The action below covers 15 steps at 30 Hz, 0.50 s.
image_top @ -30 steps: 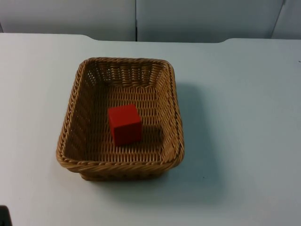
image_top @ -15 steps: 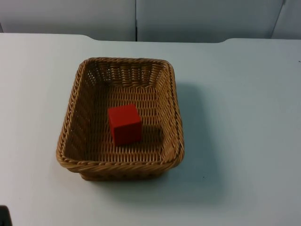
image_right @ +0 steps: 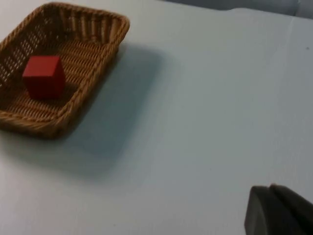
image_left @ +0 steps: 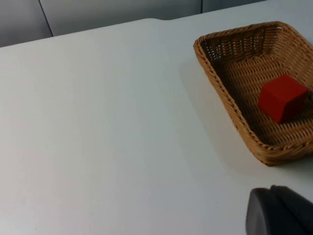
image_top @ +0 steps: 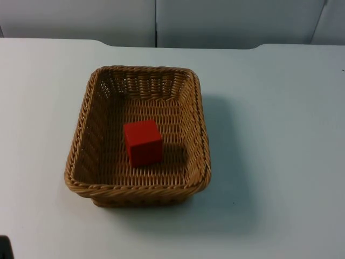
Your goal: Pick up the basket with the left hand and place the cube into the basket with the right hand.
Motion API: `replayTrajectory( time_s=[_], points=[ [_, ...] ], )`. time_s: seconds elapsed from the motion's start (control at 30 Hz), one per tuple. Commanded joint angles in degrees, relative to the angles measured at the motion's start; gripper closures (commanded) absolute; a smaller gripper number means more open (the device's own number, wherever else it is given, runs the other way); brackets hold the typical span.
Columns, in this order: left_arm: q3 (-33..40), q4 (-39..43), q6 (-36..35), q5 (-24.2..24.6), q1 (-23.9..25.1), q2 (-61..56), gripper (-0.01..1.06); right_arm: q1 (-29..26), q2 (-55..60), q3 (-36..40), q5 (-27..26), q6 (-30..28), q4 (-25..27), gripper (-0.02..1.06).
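Already the red cube [image_top: 143,142] sits inside the basket [image_top: 81,141], on its woven floor near the middle, and the basket rests flat on the white table [image_top: 280,135] — neither arm touches it. The basket's long axis runs away from the top camera, toward the grey wall [image_top: 226,21]. The left arm waits and the right arm is moving, both pulled back: the left gripper [image_left: 279,211] looks at the basket from well off to one long side, the right gripper [image_right: 276,210] from the other long side, farther off. The left wrist view shows the near rim edge-on — the likely grasp spot. Both grippers' fingers are closed.
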Motion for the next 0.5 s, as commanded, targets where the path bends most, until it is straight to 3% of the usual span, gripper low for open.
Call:
replayTrajectory(
  time_s=[0.0, 0.03, 0.13, 0.47],
  points=[
    [0.28, -0.08, -0.35, -0.4, 0.06, -0.19, 1.05, -0.04, -0.59, 0.38, -0.66, 6.96, -5.37, 1.04],
    [0.28, -0.08, -0.35, -0.4, 0.06, -0.19, 1.05, -0.04, -0.59, 0.38, -1.0, 10.39, -7.59, 1.04],
    [0.28, -0.08, -0.35, -0.4, 0.06, -0.19, 1.05, -0.04, -0.59, 0.38, -1.01, 13.45, -8.69, 1.04],
    [0.28, -0.08, -0.35, -0.4, 0.06, -0.19, 1.05, -0.04, -0.59, 0.38, -1.01, 13.89, -8.69, 1.04]
  ],
)
